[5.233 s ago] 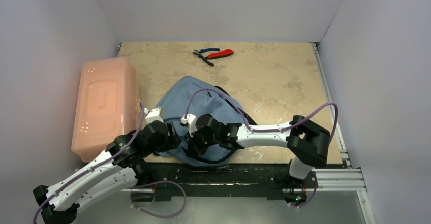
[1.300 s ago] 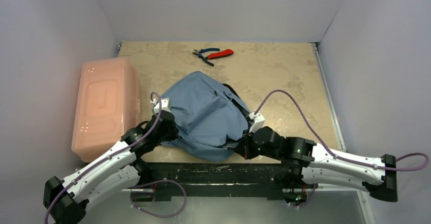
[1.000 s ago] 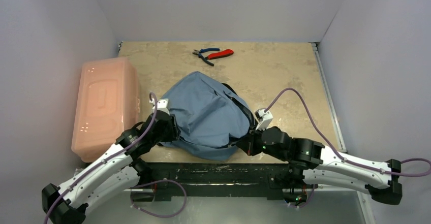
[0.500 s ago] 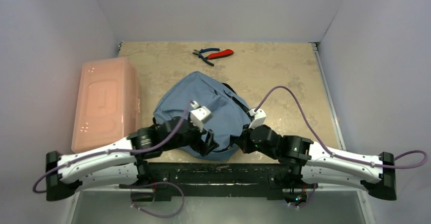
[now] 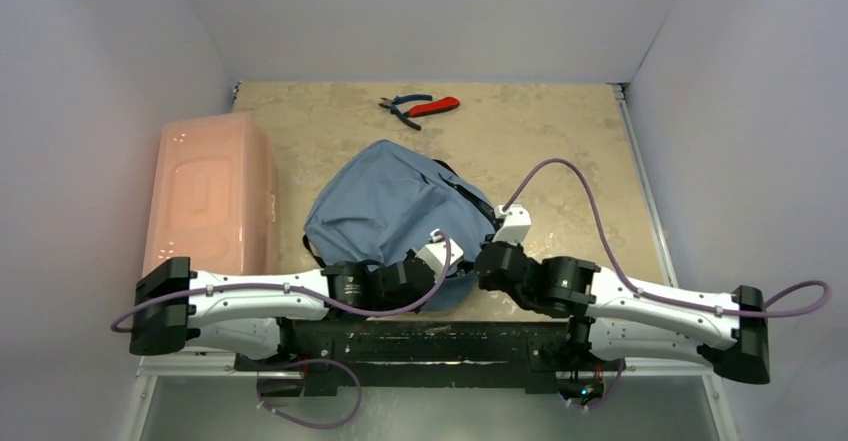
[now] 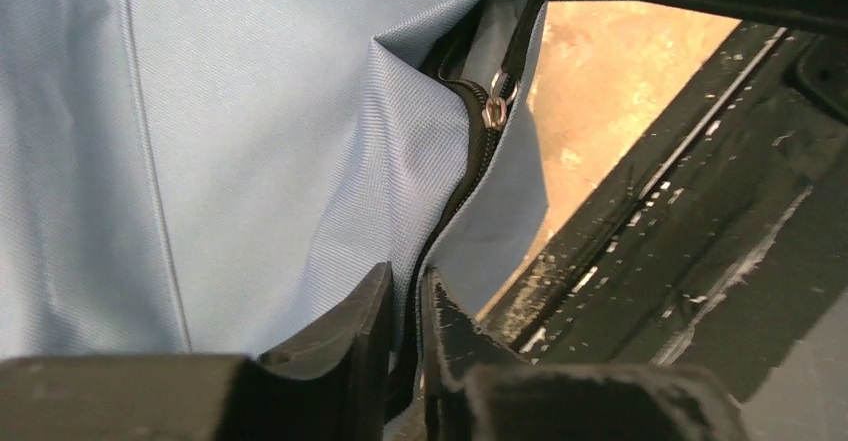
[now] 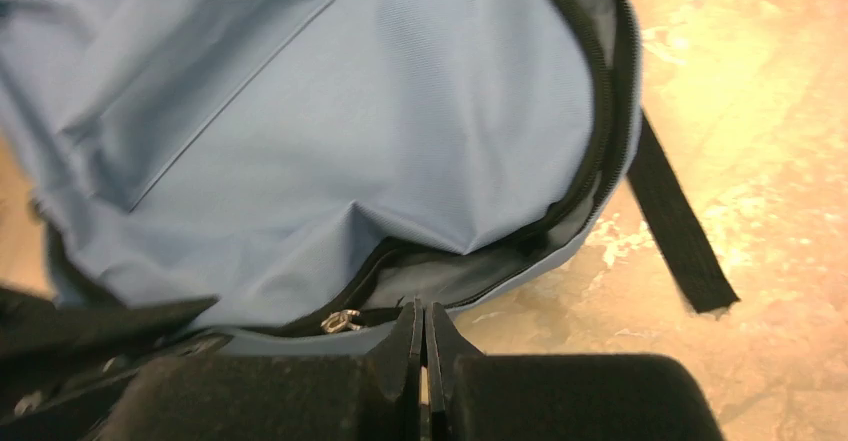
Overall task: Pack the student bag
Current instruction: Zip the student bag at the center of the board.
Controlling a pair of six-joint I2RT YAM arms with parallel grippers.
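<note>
Moved: your left arm has swung in from the bag's left flank and now lies low along the near edge, so the left gripper (image 6: 405, 289) sits just beside the right gripper (image 7: 421, 313) at the near hem.
Bag position: the student bag (image 5: 385, 206) lies mid-table (image 5: 560, 151), its near edge at the dark rail, with the pink box (image 5: 205, 196) to its left and the pliers (image 5: 420, 107) well apart at the far side.
Left hand: nearly closed, with the dark zip (image 6: 462, 186) running down between the fingers; it looks clamped on that seam.
Right hand: fingers pressed together at the hem. You cannot tell whether a thin fold is caught between them.
Risk, slip: if you pull the two edges apart, the thin cloth may slide out of a shallow pinch.
Risk, drag: the whole bag may skid or bunch instead of opening, since nothing pins it.
Risk, snag: the zip pull (image 6: 495, 111) hangs close to both grippers and could catch a finger.
Fabric: soft grey-blue weave, fine-ribbed, creased into folds, domed and slack.
Zip: dark toothed track, partly open, with a small metal ring pull.
Strap: the flat black webbing strap (image 7: 680, 226) lies loose on the mottled tan surface.
</note>
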